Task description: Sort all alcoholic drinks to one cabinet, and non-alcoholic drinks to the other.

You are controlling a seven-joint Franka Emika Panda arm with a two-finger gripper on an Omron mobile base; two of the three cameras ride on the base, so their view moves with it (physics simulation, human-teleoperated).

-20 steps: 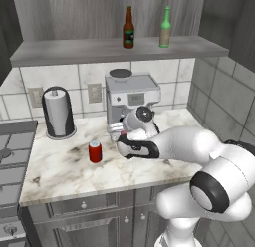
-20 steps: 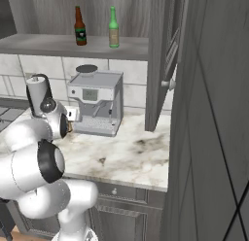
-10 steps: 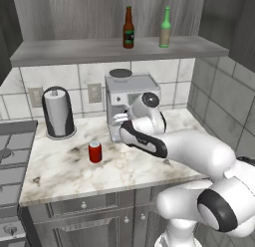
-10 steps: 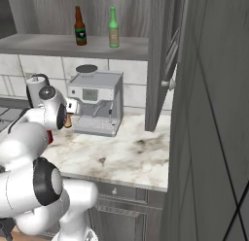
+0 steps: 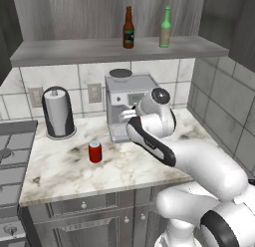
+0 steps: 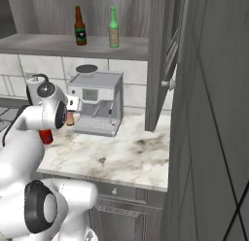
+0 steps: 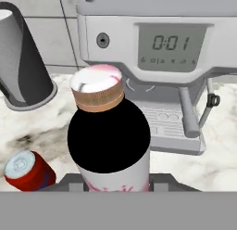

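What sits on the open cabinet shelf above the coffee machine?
Two bottles stand upright and apart on the shelf floor: the brown beer bottle and the green beer bottle. The open door covers the shelf's right end in the right base view.

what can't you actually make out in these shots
- Gripper fingers: in the hand view the pink bottle covers them and the bottom edge cuts them off.
- Pink bottle's label: hand view, cut off at the bottom.
- Red soda can: right base view, mostly behind the arm; it shows whole in the left base view.
- Small print under the coffee machine clock: hand view, too blurred.
- Beer bottles' labels: both base views, too small.
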